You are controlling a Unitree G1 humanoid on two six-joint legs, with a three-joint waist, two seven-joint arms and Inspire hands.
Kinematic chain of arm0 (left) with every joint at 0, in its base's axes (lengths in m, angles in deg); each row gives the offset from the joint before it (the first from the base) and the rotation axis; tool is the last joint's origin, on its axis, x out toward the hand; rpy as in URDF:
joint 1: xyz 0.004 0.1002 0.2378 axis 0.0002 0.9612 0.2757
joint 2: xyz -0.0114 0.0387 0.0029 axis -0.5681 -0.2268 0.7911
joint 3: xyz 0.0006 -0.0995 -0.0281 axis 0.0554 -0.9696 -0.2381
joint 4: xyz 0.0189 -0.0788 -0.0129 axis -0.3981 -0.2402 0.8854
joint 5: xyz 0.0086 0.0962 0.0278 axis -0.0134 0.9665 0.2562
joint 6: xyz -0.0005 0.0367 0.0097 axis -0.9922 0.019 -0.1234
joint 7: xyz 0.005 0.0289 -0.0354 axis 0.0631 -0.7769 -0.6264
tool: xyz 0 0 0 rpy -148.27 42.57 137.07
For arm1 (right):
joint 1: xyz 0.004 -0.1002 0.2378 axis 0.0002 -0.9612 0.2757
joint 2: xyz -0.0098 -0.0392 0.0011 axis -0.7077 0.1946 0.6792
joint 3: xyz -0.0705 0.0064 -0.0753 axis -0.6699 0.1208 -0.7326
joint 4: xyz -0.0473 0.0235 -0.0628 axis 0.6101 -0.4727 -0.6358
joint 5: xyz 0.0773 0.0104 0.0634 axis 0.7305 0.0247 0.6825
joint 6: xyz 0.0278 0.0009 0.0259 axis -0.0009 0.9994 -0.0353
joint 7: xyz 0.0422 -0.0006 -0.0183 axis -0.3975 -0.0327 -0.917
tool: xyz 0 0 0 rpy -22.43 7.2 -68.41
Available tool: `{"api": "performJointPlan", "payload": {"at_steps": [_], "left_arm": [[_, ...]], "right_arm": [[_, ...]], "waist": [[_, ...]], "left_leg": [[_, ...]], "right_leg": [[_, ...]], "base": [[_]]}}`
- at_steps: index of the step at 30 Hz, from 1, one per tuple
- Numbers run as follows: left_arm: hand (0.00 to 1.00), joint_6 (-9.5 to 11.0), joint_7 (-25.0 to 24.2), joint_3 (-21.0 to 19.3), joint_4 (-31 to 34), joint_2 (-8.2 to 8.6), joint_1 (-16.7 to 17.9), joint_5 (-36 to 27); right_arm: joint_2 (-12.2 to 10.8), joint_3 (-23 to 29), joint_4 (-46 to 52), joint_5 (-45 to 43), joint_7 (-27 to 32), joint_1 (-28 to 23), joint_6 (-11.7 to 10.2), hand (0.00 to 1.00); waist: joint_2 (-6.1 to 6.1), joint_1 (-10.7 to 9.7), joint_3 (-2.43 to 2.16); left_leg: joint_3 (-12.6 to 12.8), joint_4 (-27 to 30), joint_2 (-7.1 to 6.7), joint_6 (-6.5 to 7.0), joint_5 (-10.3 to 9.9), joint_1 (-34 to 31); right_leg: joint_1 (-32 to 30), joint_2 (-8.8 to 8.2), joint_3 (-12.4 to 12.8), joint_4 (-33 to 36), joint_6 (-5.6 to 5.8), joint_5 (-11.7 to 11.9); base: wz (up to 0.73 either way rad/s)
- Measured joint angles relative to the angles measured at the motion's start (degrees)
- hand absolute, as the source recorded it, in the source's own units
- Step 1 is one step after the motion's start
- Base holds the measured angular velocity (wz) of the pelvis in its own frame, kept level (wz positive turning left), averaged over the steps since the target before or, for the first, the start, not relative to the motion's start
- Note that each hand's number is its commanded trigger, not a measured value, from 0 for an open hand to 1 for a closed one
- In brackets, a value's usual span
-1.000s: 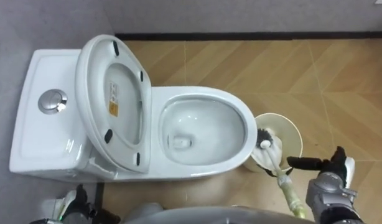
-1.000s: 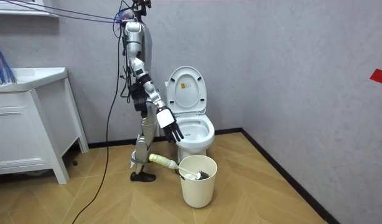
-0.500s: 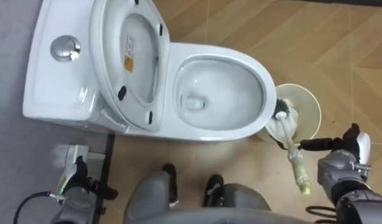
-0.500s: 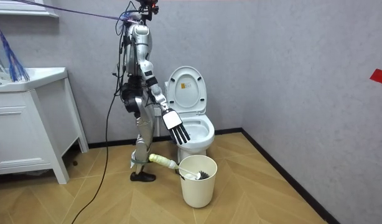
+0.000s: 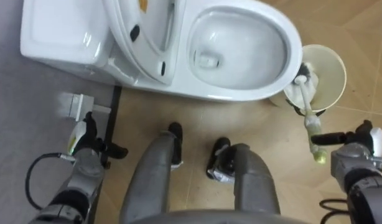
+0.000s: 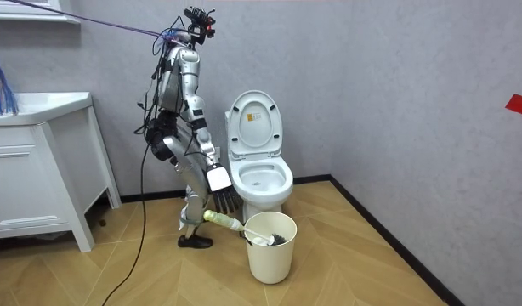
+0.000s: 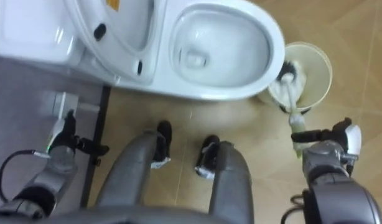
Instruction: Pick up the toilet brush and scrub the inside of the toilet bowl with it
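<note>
The toilet (image 5: 178,87) stands lid-up, ready for scrubbing, with the robot bent just before it. Beside the bowl, the bucket (image 5: 344,68) props the brush (image 5: 309,118) head-down, its handle leaning out toward the right hand (image 5: 359,158). That hand hangs just beside the handle's tip, fingers straight, holding nothing. The left hand (image 5: 85,158) is idle, and its state cannot be told.

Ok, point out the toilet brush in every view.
Left eye view: toilet brush at right, head in the bucket, handle toward the robot.
Right eye view: right side, same pose.
Room view: low centre, handle leaning out toward the room view's left.
Shared landmark: the bucket.
</note>
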Motion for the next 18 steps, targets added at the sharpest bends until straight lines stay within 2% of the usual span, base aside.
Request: {"api": "performJointPlan", "payload": {"at_steps": [8, 14, 16, 18], "left_arm": [[0.00, 0.5, 0.6, 1.0, 6.0, 0.12, -3.3, -5.3], [0.00, 0.5, 0.7, 3.9, 8.1, 0.11, -6.4, -6.8], [0.00, 0.7, 0.6, 4.8, 9.9, 0.11, -6.9, -7.7], [0.00, 1.0, 0.6, 4.8, 11.0, 0.11, -7.6, -7.7]], "right_arm": [[0.3, -0.4, -0.4, 0.8, -0.6, 2.6, 0.0, 0.00], [0.9, -3.3, -1.2, 2.0, -1.2, 4.8, 0.0, 0.00], [1.8, -4.3, -1.1, 2.0, -1.8, 5.5, 0.0, 0.00], [2.3, -4.4, -0.7, 1.8, -2.2, 5.7, 0.0, 0.00]], "waist": [[0.08, -0.2, 0.06], [0.93, 0.0, 0.41], [1.42, 0.8, 0.62], [1.48, 1.2, 0.63]], "left_leg": [[0.1, 5.1, -0.39, 0.26, -0.7, -6.8], [-0.6, 8.5, -0.67, 0.32, -1.5, -10.7], [-0.6, 10.6, -0.67, 0.44, -2.0, -13.1], [-0.5, 11.7, -0.66, 0.49, -2.3, -14.6]], "right_leg": [[-6.4, -1.41, -0.3, 5.7, -0.60, -1.5], [-10.1, -2.05, -0.1, 9.1, -0.72, -2.6], [-12.5, -2.48, -0.1, 11.1, -0.97, -3.1], [-14.0, -2.72, 0.0, 12.3, -1.09, -3.4]], "base": [[0.04], [0.03], [0.00], [-0.02]]}}
